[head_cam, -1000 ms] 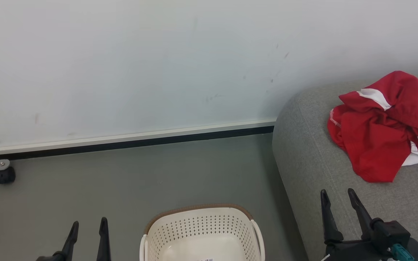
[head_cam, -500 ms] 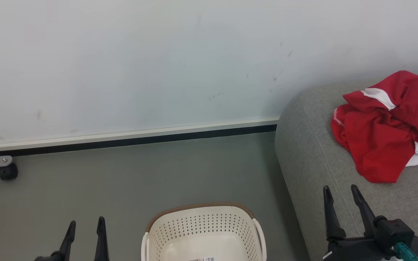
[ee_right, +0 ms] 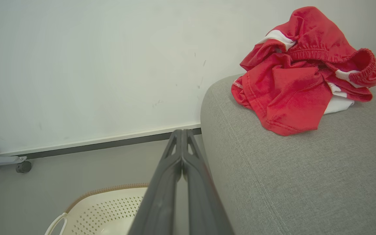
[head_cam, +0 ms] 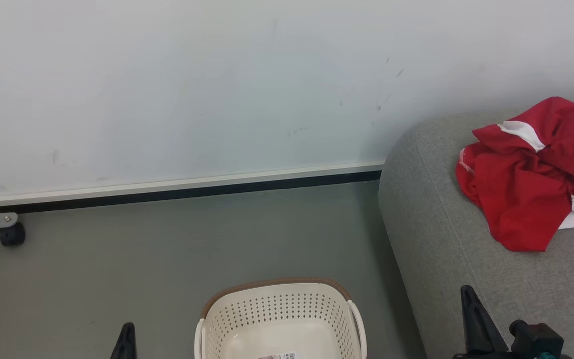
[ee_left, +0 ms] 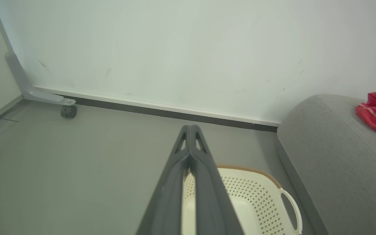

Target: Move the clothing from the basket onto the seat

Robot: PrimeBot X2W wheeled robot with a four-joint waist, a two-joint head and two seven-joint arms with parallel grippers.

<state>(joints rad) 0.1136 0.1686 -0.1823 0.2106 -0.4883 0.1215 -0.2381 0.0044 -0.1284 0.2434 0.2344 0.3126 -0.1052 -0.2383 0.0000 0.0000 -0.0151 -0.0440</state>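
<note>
The red clothing [head_cam: 526, 189] with white trim lies in a crumpled heap on the grey seat [head_cam: 436, 249], which fills the right side. In the right wrist view the clothing [ee_right: 299, 75] sits beyond my fingertips, on the seat [ee_right: 305, 182]. The cream basket [head_cam: 279, 319] stands on the floor at the bottom centre, and its visible inside holds only a small label. My left gripper [head_cam: 127, 330] is shut and empty, left of the basket. My right gripper [head_cam: 466, 295] is shut and empty over the seat's front corner. In the wrist views each pair of fingers, left [ee_left: 189, 128] and right [ee_right: 182, 131], is pressed together.
A white wall with a dark baseboard [head_cam: 177, 192] runs behind the grey floor [head_cam: 167, 259]. A grey metal leg with a black castor [head_cam: 12, 234] stands at the far left. Open floor lies between the basket and the wall.
Both grippers have gone from open to shut and have sunk toward the bottom edge of the head view. The clothing and basket have stayed put.
</note>
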